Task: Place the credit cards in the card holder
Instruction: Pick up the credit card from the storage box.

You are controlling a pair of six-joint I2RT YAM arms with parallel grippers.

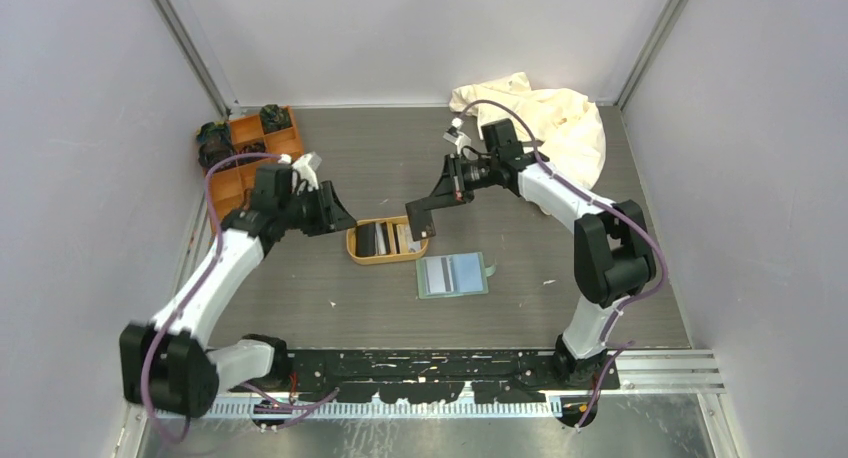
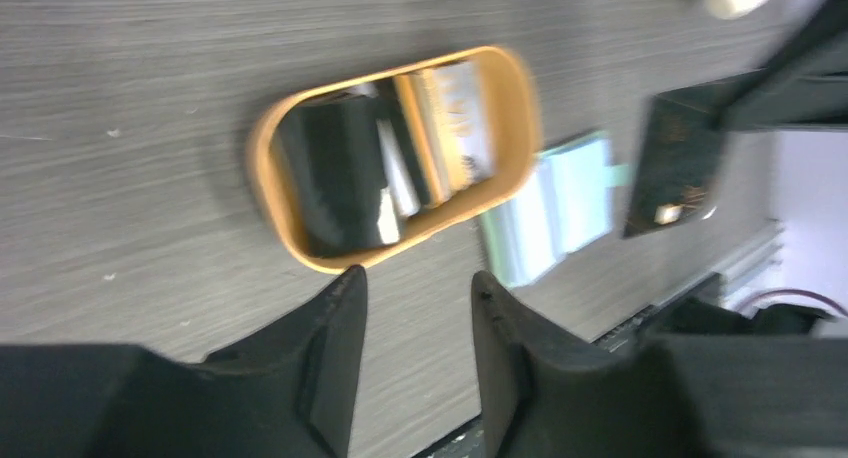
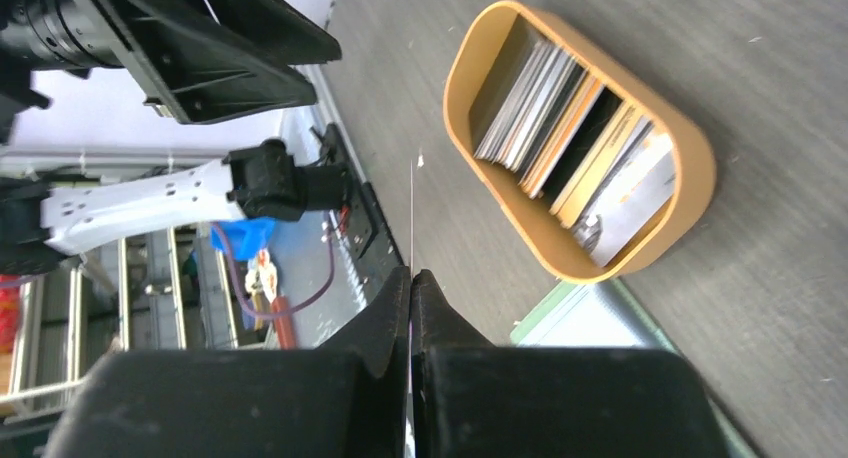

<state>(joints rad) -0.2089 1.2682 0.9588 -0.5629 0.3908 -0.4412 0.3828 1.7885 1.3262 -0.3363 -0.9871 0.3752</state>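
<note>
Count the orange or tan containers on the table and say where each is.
2. The oval tray sits mid-table, just beyond the card holder; the compartment box is in the far left corner. The crumpled cloth may hide more.

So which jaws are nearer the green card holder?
Right. The right jaws, pinching a black card, hang just beyond the card holder; the left jaws are past the tan tray, farther left.
</note>
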